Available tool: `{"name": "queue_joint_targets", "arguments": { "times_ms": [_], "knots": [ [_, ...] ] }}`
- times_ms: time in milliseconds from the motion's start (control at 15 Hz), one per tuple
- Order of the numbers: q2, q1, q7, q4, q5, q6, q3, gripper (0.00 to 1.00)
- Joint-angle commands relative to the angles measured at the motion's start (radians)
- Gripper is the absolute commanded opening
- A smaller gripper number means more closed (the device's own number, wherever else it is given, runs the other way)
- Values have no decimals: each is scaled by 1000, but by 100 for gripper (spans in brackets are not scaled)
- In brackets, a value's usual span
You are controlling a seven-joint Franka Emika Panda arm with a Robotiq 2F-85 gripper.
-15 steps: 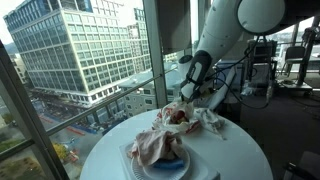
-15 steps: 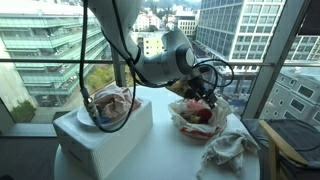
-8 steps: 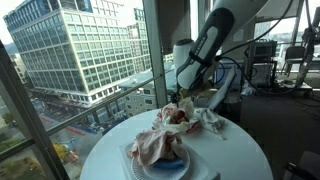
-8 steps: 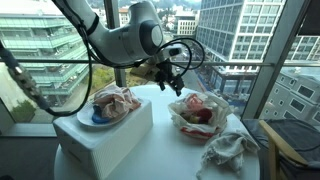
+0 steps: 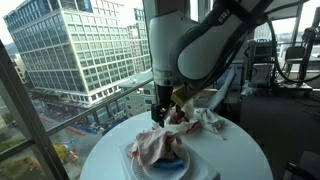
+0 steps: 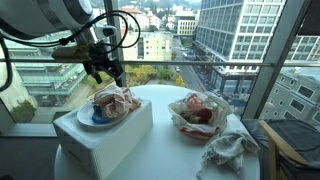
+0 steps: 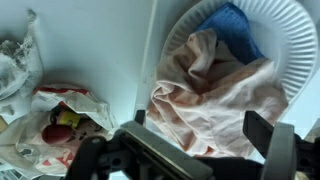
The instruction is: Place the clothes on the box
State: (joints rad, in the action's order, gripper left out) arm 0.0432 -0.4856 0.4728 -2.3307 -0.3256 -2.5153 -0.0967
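Cloth (image 6: 115,103) heaped on plate (image 7: 290,30) atop box (image 6: 100,135), lower left of frame. Just above it now, swung over from bundle (image 6: 197,110) at middle right: gripper (image 6: 105,72), jaws wide, empty. Probably lining up on this cloth; bundle left on table (image 6: 160,150).

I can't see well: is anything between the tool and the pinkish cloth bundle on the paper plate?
Nothing visible. The open tool hangs above the pinkish-white cloth bundle on the round white paper plate, only air between them.

round white table (image 6: 172,148), paper plate (image 7: 296,38), blue sponge (image 7: 232,24)
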Motion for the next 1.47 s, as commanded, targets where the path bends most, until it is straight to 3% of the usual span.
{"name": "queue_joint_targets", "arguments": {
  "times_ms": [0,200,333,600,1067,1133,1200,1333,1400],
  "knots": [
    [-47,71,-115,-53,33,41,189,100],
    [-10,94,-171,-58,-37,45,273,100],
    [39,110,-163,-52,-163,25,291,100],
    [146,126,-100,0,-465,-6,269,100],
    [248,126,-19,82,-686,-68,258,100],
    [256,127,-11,89,-708,-67,257,95],
    [264,130,-13,92,-717,-65,259,73],
    [271,135,-10,95,-733,-68,261,70],
    [274,137,-9,94,-732,-70,263,62]
  ]
}}
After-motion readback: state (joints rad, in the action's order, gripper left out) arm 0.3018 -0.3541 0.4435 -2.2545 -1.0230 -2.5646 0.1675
